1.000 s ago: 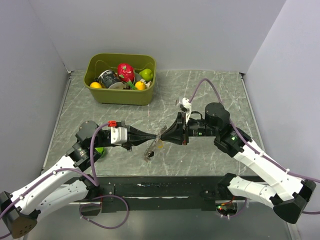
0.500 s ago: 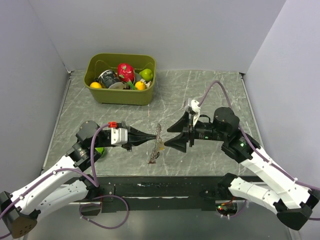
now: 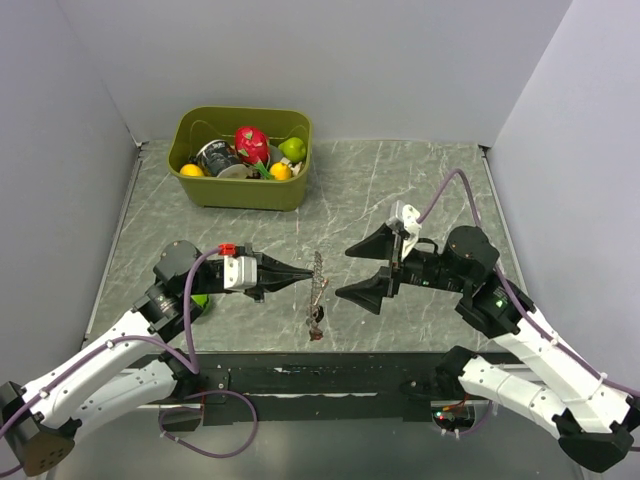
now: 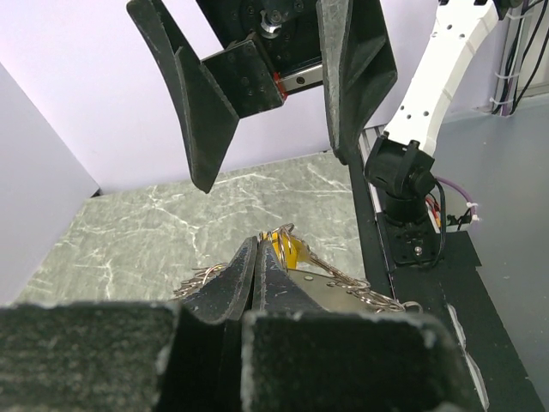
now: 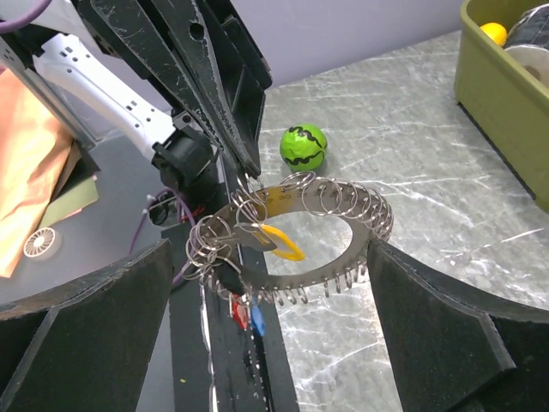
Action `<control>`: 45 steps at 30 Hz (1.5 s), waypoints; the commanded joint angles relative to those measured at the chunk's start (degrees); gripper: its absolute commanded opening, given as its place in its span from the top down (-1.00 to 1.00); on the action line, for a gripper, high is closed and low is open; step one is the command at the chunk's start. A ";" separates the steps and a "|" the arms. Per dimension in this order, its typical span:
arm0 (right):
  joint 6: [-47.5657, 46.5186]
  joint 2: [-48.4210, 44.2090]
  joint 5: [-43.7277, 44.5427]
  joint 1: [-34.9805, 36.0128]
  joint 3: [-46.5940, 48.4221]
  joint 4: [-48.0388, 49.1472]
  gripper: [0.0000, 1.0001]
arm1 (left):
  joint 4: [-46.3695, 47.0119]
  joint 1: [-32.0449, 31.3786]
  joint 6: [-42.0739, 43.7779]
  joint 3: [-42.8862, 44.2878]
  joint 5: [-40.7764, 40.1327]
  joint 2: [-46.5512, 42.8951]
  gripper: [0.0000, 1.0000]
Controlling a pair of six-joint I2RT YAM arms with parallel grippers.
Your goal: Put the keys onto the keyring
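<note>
My left gripper (image 3: 303,272) is shut on the keyring (image 3: 318,283), a flat grey metal hoop strung with many small wire loops, held edge-up above the table. In the right wrist view the keyring (image 5: 296,199) carries a yellow-headed key (image 5: 285,242), a dark key (image 5: 225,273), and red and blue tags (image 5: 246,314) hanging below. My right gripper (image 3: 343,272) stands wide open just right of the ring, touching nothing; the ring shows between its fingers (image 5: 446,318). The left wrist view shows the shut left gripper (image 4: 256,249) with the yellow key (image 4: 289,250) beside its tips.
An olive bin (image 3: 240,192) with fruit and cans stands at the back left. A green ball (image 3: 201,300) lies by the left arm, also seen as the ball (image 5: 303,146) in the right wrist view. A black strip (image 3: 330,375) runs along the near table edge.
My right gripper has opened wide and drawn back to the right, off the keyring. The ring has swung to hang more upright from the left gripper, which has stayed put.
</note>
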 commanded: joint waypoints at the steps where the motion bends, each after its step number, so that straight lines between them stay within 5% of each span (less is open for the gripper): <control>1: -0.33 0.54 0.73 -0.31 -0.03 2.49 -0.99 | 2.97 -0.11 1.01 2.40 0.58 0.51 0.98; 16: 1.96 -0.77 2.74 -0.32 -4.78 4.08 -0.99 | 10.52 -0.20 0.49 -0.50 3.12 11.48 0.98; 32: 2.13 -5.60 8.81 -0.40 -4.16 0.65 -0.99 | 49.88 -7.40 -17.68 4.34 7.34 39.26 0.98; 45: 2.57 -4.82 10.31 -0.40 -4.52 0.56 -0.99 | 81.36 -9.34 -29.48 -5.41 2.78 61.49 0.98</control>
